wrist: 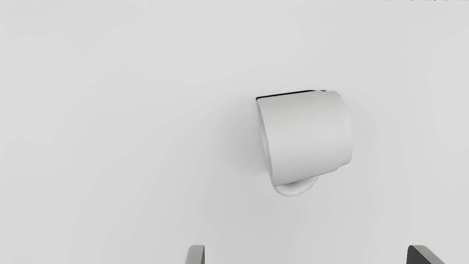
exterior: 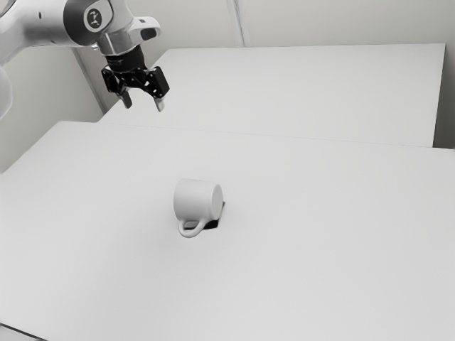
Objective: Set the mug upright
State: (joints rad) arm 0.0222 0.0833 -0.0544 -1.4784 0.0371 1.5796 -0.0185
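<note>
At the exterior view's far left, the arm comes in, white with dark parts, and it is high over the scene. In the lower left corner of this view there is a thin dark line. A little more to the right is the black gripper, at the end of the arm, with its tips directed downward. Its fingers stand wide apart from each other, and between them is only air.

Next to the right, and lower in the view, comes the mug. It is white and it lies on its side on the white tabletop, well apart from the gripper. Its closed base looks to the exterior view's right, and its mouth is turned toward the left. The handle is on the side nearer to this camera. Just beside the handle and under the mug there is a small dark patch. Farther right, behind the tabletop, one sees a broad white surface.

In the wrist view, the mug lies ahead of the fingertips, in the space between their two lines, and touches neither. The handle is on the side of the mug that is nearer to the gripper.
</note>
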